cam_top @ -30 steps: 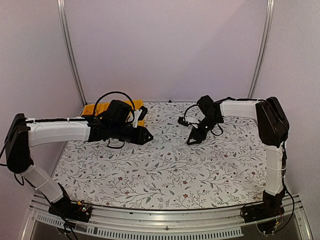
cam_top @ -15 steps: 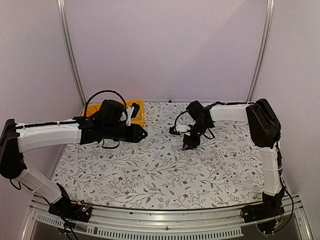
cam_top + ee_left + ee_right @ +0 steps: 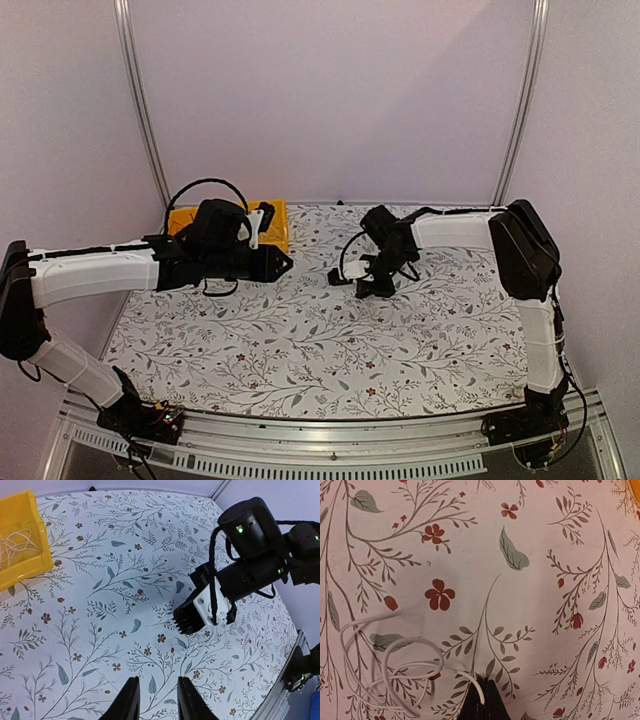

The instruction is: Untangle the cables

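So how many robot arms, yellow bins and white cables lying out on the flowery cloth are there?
Robot arms: 2, the left arm and the right arm
Yellow bin: 1
White cable on the cloth: 1, its end pinched in the shut right end effector
Total: 4
Pale wires in the bin: too tangled to count, so left out.

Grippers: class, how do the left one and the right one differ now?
The left gripper stands part open, holding nothing; the right gripper is shut on a pale cable. The left hangs by the yellow bin; the right is farther from it. Both have black fingers.
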